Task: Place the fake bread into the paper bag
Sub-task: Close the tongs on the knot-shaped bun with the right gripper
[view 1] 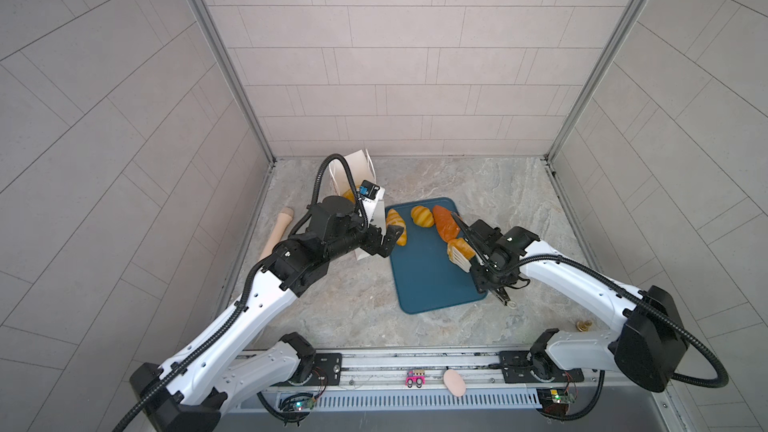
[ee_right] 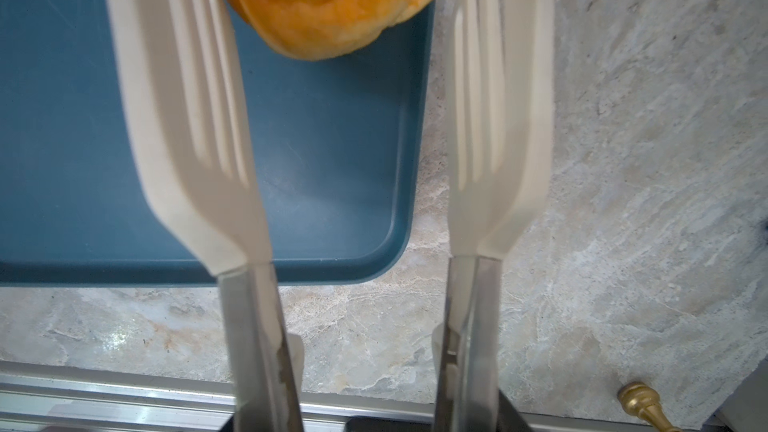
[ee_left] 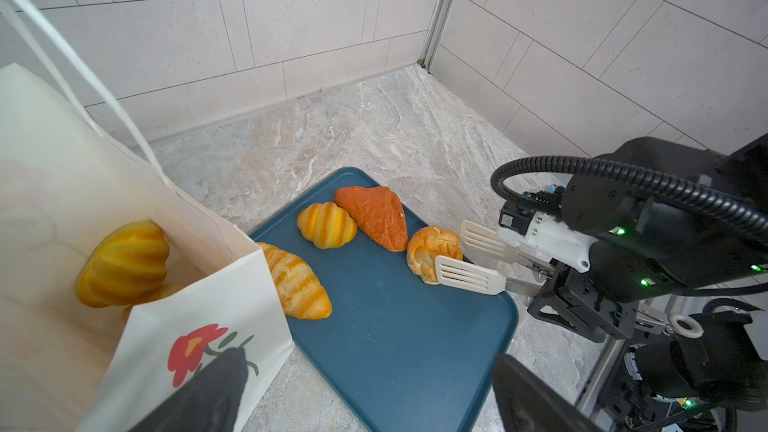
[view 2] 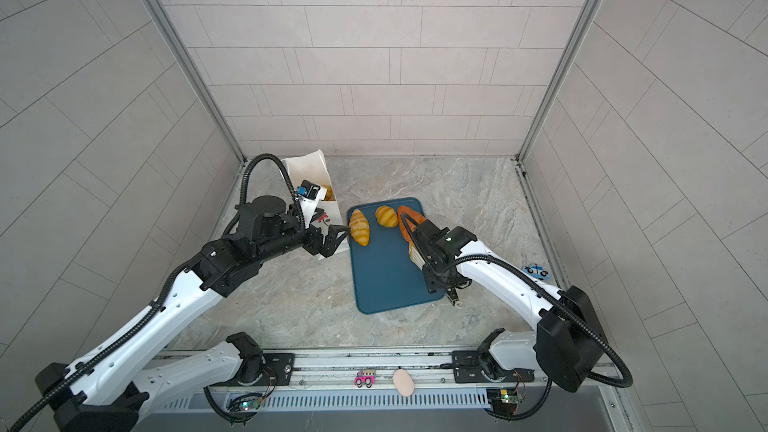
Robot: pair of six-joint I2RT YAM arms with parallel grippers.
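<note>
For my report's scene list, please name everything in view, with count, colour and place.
paper bag: one, white, red flower, rear left
tray: one, dark blue, table's middle
croissant: one, golden, tray, nearest bag
striped roll: one, yellow, tray
loaf: one, orange-brown, tray
knotted roll: one, golden, tray
roll in bag: at least one, golden
tongs: one, white-tipped, around knotted roll
rolling pin: one, beige, left of bag
egg shape: one, pale pink, front rail
toy car: one, pink, front rail
small toy: one, blue, by right wall
brass piece: one, gold, front right
left fingers: black, open, beside bag
right fingers: black, closed on the tongs
</note>
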